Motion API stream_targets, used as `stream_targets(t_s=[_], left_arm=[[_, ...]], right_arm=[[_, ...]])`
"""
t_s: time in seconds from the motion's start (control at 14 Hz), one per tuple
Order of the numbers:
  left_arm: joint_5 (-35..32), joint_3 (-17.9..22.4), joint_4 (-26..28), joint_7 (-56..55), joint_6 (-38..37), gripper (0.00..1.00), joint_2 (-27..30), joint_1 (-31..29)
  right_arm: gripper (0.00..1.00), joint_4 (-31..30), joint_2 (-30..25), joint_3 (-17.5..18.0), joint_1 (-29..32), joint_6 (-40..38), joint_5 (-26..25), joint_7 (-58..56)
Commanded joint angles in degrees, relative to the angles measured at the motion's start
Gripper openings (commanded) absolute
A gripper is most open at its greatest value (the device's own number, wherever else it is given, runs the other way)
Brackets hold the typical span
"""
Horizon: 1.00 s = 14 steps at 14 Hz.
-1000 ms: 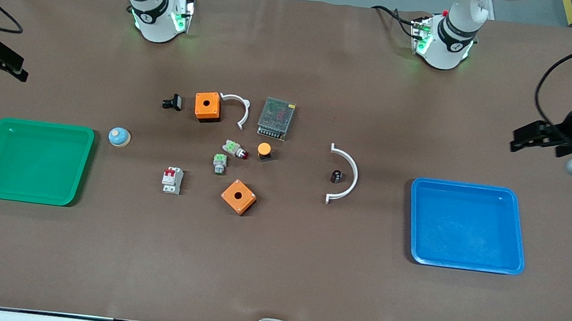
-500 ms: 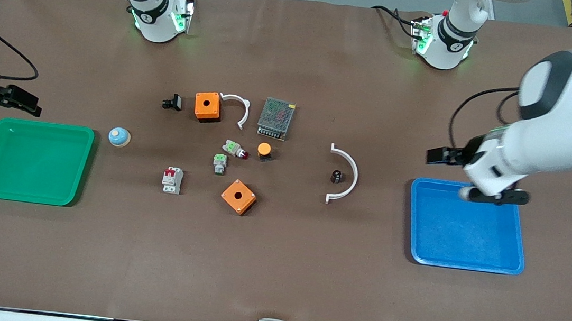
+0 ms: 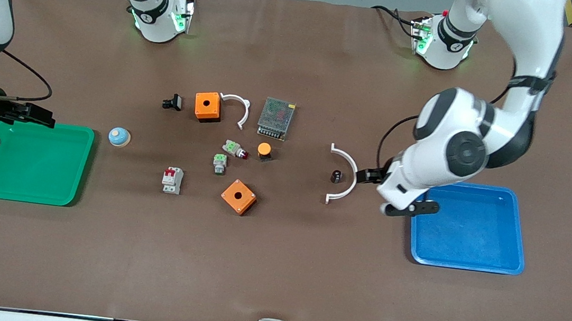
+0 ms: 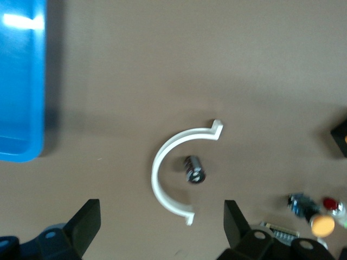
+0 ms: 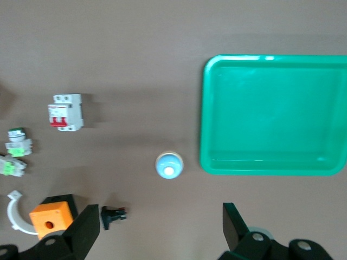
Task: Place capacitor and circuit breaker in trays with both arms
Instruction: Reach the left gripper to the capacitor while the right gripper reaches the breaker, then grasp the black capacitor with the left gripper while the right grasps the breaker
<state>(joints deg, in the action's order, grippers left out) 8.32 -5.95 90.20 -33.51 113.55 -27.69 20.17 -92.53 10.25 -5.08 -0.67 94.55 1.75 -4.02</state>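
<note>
Front view. The capacitor (image 3: 336, 176), a tiny black cylinder, stands on the table inside the curve of the larger white arc-shaped clip (image 3: 346, 175), apart from it. All other places are given from this capacitor. The blue tray (image 3: 467, 256) lies toward the left arm's end of the table. The left gripper (image 3: 361, 175) hangs over the table between the clip and the blue tray, just beside the clip. Toward the right arm's end lie, in turn, an orange-capped button (image 3: 264, 150), two grey-and-green push-button parts (image 3: 234, 149) (image 3: 219, 164), the circuit breaker (image 3: 172, 180) with red levers, a blue-domed part (image 3: 119, 136) and the green tray (image 3: 27, 192). The circuit breaker sits slightly nearer the camera than the capacitor. The right gripper (image 3: 33, 115) hangs over the green tray's rim that lies farther from the camera.

Left wrist view. The capacitor (image 4: 194, 169) lies within the white clip (image 4: 176, 173), not touching it. The left gripper's fingers (image 4: 87, 222) are spread wide and hold nothing.

Right wrist view. The circuit breaker (image 5: 66, 111) rests free on the table, well apart from the green tray (image 5: 274, 168); the blue-domed part (image 5: 169, 165) lies just beside that tray. The right gripper's fingers (image 5: 234, 223) are likewise spread wide and hold nothing.
</note>
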Motion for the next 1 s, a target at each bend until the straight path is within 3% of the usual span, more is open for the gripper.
stream_targets(t_s=[0.0,0.43,0.64,0.93], left_arm=[[-2.78,0.41,-0.9,-6.55,3.24,1.0,-2.1,3.29],[-7.17,0.41,5.59,-12.63,13.34,1.0,-4.22,8.13],[-7.88,0.41,11.47,-13.07,19.24,1.0,-4.13,9.18],[-9.11,0.41,14.74,-13.25,23.28,1.0,-4.57,9.63]], right_arm=[[1.0,-2.65,0.21,0.25,-4.06,4.3,3.16,7.76],[1.0,-10.21,5.12,0.25,-14.61,20.82,5.71,16.32],[1.0,-16.17,7.76,0.16,-19.36,33.46,5.72,21.15],[1.0,-16.99,13.82,0.07,-20.87,41.83,3.97,21.16]])
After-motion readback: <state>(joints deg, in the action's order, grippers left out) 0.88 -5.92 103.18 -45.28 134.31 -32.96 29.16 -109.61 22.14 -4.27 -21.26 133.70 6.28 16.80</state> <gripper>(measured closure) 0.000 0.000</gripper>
